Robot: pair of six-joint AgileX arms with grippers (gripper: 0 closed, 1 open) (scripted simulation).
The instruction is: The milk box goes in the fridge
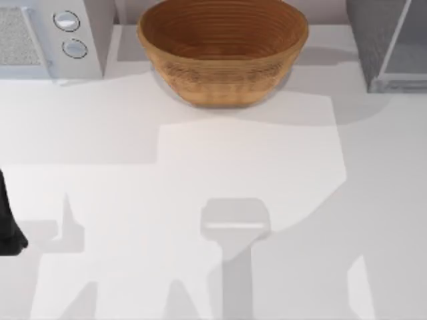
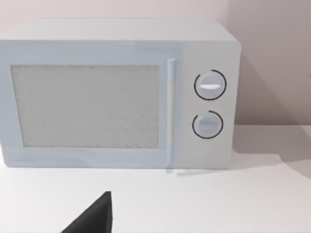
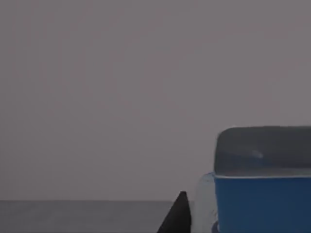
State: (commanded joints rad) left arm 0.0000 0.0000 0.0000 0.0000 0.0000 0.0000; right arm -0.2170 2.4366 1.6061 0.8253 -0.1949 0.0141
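Note:
The milk box [image 3: 262, 194], blue with a paler grey-blue top, sits very close in the right wrist view. My right gripper [image 3: 228, 223] is shut on it, one black finger [image 3: 177, 218] pressed against its side. Plain grey wall and a grey floor lie behind the box. The fridge [image 1: 390, 40], a grey cabinet with a pale framed door panel, stands at the table's far right corner in the top view. My left arm [image 1: 10, 227] is parked at the left edge of the table, facing the white appliance.
A large woven bowl [image 1: 223, 50] stands at the back middle of the table. A white appliance with two round knobs and a mesh panel [image 1: 47, 33] [image 2: 116, 97] fills the back left corner. The white tabletop [image 1: 213, 200] carries arm shadows.

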